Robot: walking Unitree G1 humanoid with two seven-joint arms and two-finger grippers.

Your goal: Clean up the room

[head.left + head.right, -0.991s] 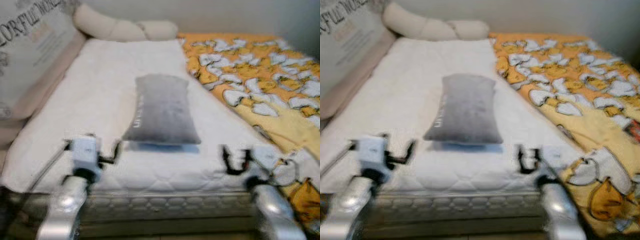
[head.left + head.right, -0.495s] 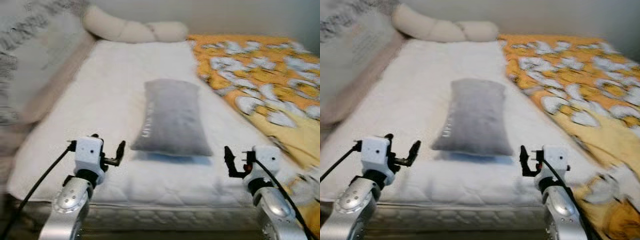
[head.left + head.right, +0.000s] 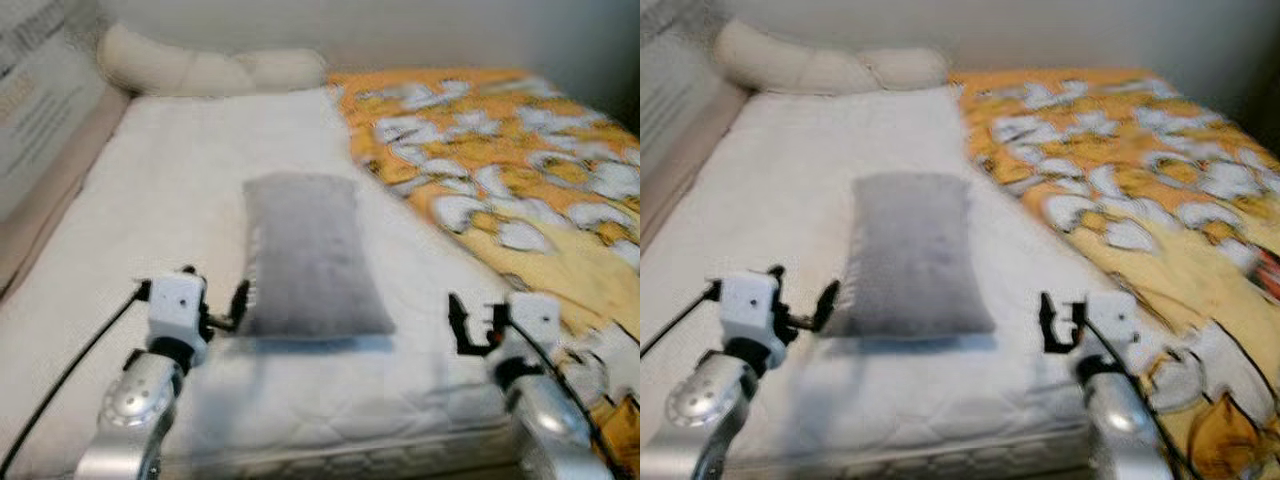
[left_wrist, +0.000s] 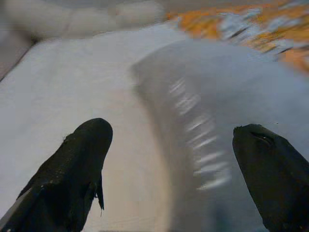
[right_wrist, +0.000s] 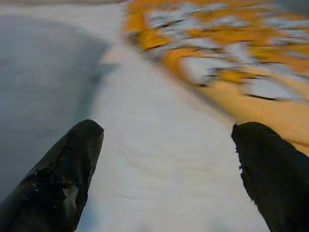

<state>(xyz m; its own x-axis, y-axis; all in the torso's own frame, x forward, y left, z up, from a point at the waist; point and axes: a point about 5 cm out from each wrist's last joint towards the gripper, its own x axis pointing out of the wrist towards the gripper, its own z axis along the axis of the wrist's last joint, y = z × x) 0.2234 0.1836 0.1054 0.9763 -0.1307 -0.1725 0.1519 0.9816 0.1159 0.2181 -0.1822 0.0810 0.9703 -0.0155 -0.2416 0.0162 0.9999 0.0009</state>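
Closer now than half a second ago, the bed [image 3: 180,230] takes up more of the head views and the whole picture has slid sideways, which reads as the robot stepping in and turning rather than anything on the mattress moving; both arms have kept their raised, forward-reaching pose. Largest on the bed after the white quilted mattress is the orange duck-print blanket [image 3: 500,170], rumpled on the grey pillow's right and running down past the foot. A long cream bolster [image 3: 210,70] lies beyond the pillow at the headboard end. The grey pillow [image 3: 305,255], the likely thing to tidy, lies lengthwise mid-mattress, between the two arms. The left pincer [image 3: 238,305] hangs just beside the pillow's near left corner, fingers [image 4: 77,169] spread wide, with the pillow's left edge running between them in the left wrist view. The right pincer [image 3: 468,325] sits well apart from the pillow's right edge, near the blanket, equally spread over bare mattress. I judge the main risk is lopsided contact: the left could nudge or pinch only a corner so the soft pillow sags or twists, while the right, offset toward the blanket, might snag that fabric instead. Motion blur also suggests poor aim while walking.
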